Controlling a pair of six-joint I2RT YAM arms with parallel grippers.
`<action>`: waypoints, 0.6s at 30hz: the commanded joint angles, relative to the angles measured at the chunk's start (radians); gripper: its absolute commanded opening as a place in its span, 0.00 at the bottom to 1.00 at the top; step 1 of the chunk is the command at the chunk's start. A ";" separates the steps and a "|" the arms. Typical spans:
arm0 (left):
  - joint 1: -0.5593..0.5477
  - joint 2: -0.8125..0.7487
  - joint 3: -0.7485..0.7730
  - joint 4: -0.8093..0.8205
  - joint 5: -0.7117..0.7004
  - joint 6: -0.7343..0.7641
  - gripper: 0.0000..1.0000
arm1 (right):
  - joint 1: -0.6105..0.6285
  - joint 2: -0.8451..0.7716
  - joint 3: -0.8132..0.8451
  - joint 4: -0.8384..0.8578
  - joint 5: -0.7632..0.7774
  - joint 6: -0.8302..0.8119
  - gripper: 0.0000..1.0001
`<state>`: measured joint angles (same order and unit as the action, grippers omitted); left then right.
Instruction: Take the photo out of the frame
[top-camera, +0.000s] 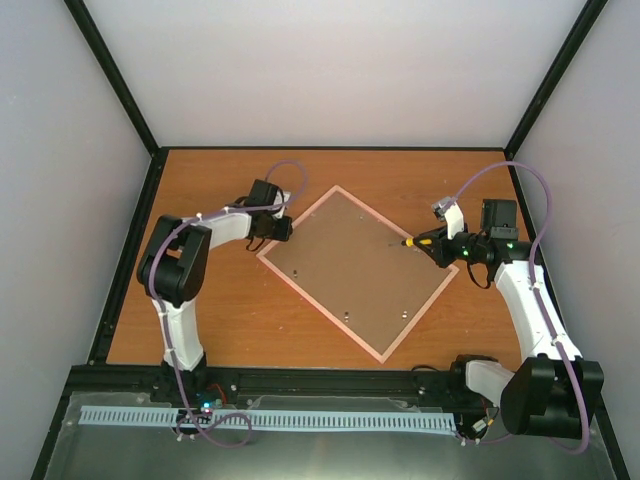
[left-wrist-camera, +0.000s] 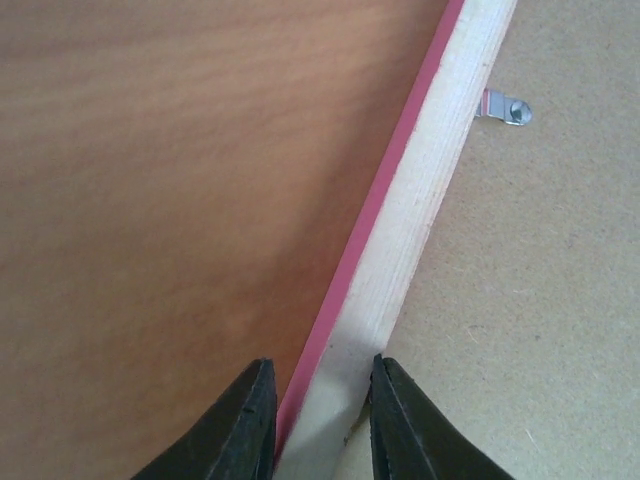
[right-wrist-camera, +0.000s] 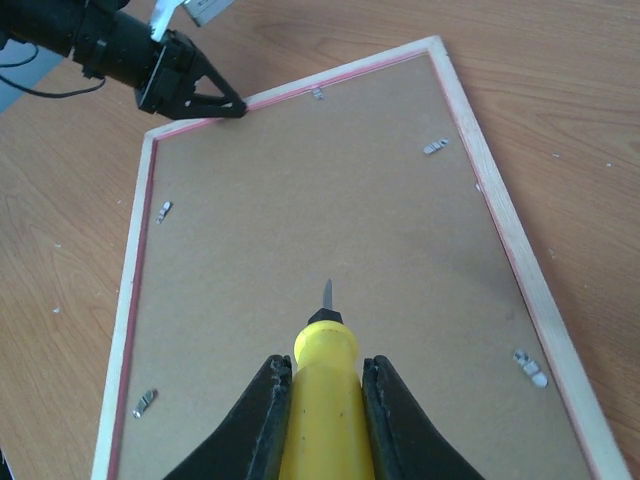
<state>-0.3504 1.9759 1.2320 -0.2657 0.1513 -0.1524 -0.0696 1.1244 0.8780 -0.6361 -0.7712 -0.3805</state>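
- Yellow-handled screwdriver (right-wrist-camera: 322, 400) is sitting clenched in the right gripper (right-wrist-camera: 325, 370), its blade pointing toward nine o'clock over the brown backing board (right-wrist-camera: 330, 190).
- Left gripper (left-wrist-camera: 320, 362) is straddling the frame (left-wrist-camera: 420, 230) rail on its ten o'clock side. Both fingers seem to be touching, but I cannot tell whether it is gripping.
- Face down, the frame is hiding the photo under the board.
- Likely step: the metal tabs (right-wrist-camera: 528, 366) are being freed. Next the blade is needing the five o'clock tab, to swing it aside.

Both arms are extended inward, only the left gripper lowered.
Left gripper (left-wrist-camera: 320, 375) is set astride the frame (left-wrist-camera: 420, 220), grip unclear — right gripper (right-wrist-camera: 325, 362) is clamped on the screwdriver (right-wrist-camera: 322, 405).
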 joint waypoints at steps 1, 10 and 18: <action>0.004 -0.051 -0.122 -0.083 -0.074 -0.147 0.26 | -0.002 -0.023 0.016 0.002 -0.016 -0.012 0.03; -0.067 -0.319 -0.382 -0.127 0.050 -0.379 0.34 | -0.002 -0.022 0.019 -0.002 -0.017 -0.015 0.03; -0.094 -0.578 -0.429 -0.173 -0.004 -0.387 0.54 | -0.002 -0.014 0.022 -0.004 -0.020 -0.016 0.03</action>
<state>-0.4454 1.4685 0.7467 -0.4122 0.2092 -0.5133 -0.0696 1.1202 0.8783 -0.6392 -0.7719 -0.3843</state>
